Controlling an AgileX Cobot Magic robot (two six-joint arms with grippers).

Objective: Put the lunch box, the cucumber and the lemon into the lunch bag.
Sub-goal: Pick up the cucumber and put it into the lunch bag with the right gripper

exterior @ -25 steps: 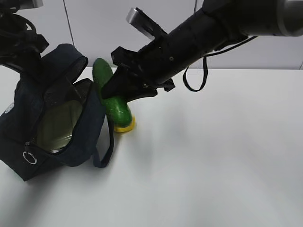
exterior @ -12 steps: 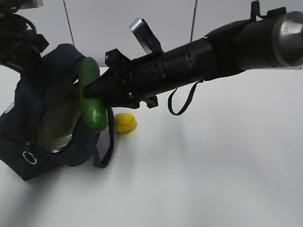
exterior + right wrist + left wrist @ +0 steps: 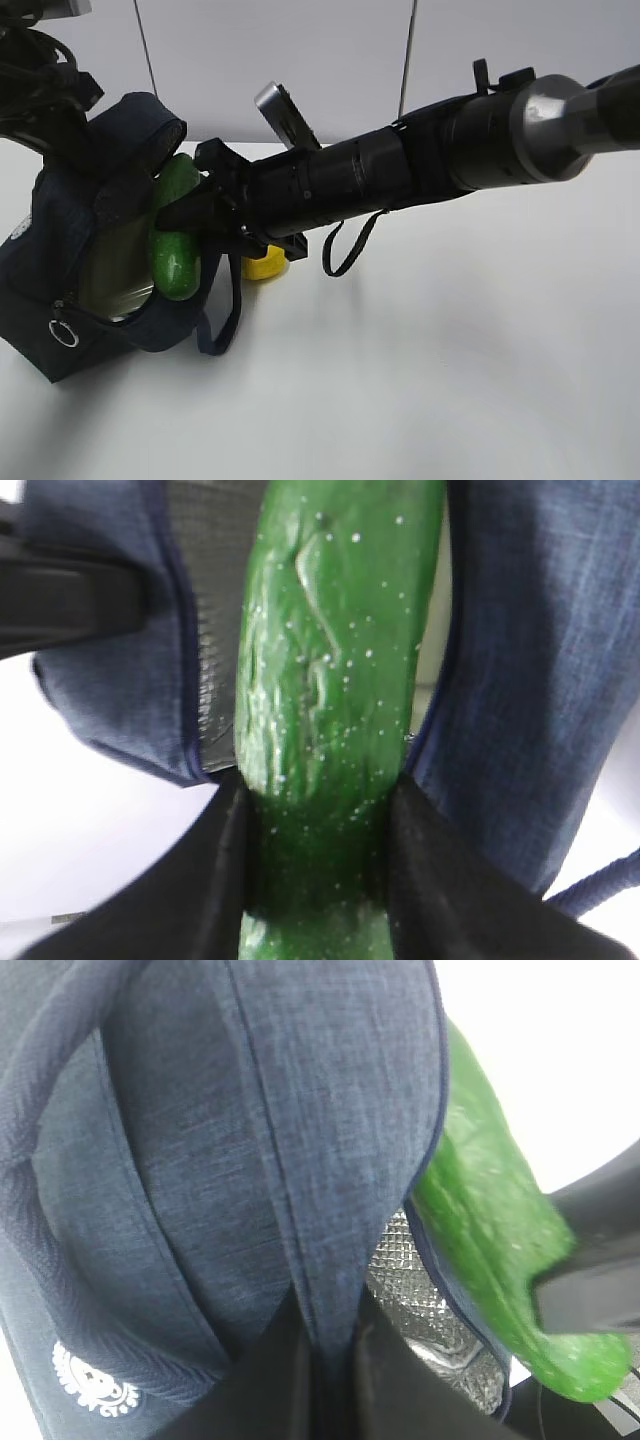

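The cucumber [image 3: 330, 710] is gripped between the fingers of the right claw [image 3: 318, 880] and held at the open mouth of the lunch bag [image 3: 60, 215], which stands near the tabletop's [image 3: 450, 350] left edge. The bag's upper fabric is pinched by the closed left claw [image 3: 325, 1380]. The lemon [image 3: 266, 266] lies on the tabletop just beside the bag.
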